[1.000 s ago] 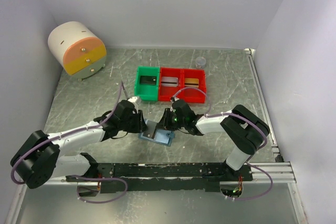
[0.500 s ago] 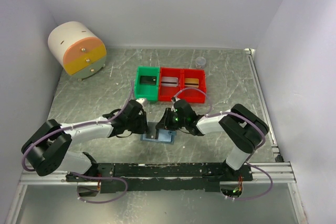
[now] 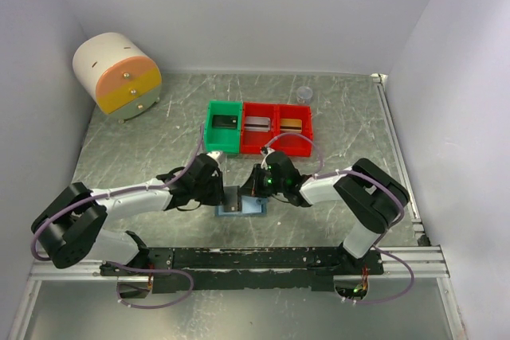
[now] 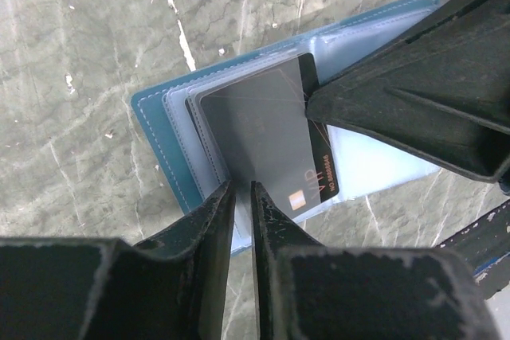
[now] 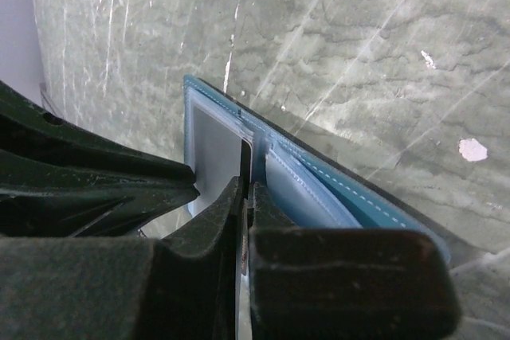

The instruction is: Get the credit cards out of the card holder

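The blue-grey card holder (image 3: 253, 208) lies open on the table between my two grippers. In the left wrist view a dark grey credit card (image 4: 263, 133) sticks partway out of its clear inner pocket. My left gripper (image 4: 241, 187) is slightly open over the left part of the card holder (image 4: 159, 129). My right gripper (image 5: 245, 185) is shut on the thin edge of the dark credit card (image 5: 246, 161), and its fingers (image 4: 398, 109) meet the card's corner. From above, the card (image 3: 233, 197) stands tilted up off the holder.
Behind the holder stand a green bin (image 3: 212, 137) with a dark card, and two red bins (image 3: 275, 143) holding a silvery card and a gold one. A round cream-and-orange drawer unit (image 3: 117, 76) sits at the back left. White walls close in the sides.
My left gripper partly closed over the card holder. My right gripper shut on the dark card, which now tilts up from the holder.
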### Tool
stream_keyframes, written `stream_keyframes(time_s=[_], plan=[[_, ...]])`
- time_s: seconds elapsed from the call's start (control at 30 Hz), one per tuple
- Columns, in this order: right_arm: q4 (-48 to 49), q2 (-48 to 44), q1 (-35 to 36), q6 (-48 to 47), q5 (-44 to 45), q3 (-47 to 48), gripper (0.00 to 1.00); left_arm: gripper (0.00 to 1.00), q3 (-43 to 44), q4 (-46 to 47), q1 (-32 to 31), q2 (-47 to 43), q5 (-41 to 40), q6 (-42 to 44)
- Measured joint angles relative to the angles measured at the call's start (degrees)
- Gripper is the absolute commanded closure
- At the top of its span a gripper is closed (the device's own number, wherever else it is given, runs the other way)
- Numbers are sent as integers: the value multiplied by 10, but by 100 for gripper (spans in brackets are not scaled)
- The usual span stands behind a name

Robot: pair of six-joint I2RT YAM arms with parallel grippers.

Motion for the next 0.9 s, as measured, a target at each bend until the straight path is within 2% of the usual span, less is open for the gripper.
stream_keyframes(time_s=[0.53, 0.73, 0.9], plan=[[-68, -38, 0, -26, 2, 0, 100, 70, -15, -19, -3, -24, -11, -8], [-77, -50, -1, -19, 19, -6, 100, 65, -18, -29, -3, -73, -9, -8], [-81, -62, -2, -15, 25, -12, 100, 64, -17, -9, -6, -104, 10, -6]])
